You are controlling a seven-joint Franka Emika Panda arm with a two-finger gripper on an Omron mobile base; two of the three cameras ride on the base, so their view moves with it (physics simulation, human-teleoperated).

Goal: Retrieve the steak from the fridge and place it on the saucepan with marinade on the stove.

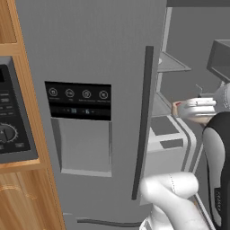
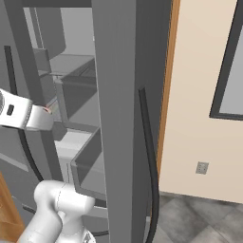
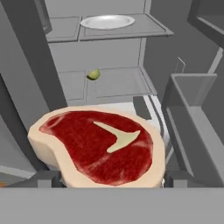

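Red-and-cream flat steak (image 3: 99,148) sits between the dark finger tips of the pincer (image 3: 109,178), whose jaws stand wide, pinching it at its sides, in front of the tall grey steel fridge's (image 1: 90,58) open right compartment; a small green lime (image 3: 93,75) lies on a middle shelf beyond.

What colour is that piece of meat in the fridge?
The steak is deep red with a pale cream rim and bone mark, clearest in the hand view.

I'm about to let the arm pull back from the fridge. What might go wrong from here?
The steak sits between widely spread fingers, overhanging them, so it may slip if the hand swings fast. The closed left door and the open door's bin flank the way out, so the steak or the arm might clip one.
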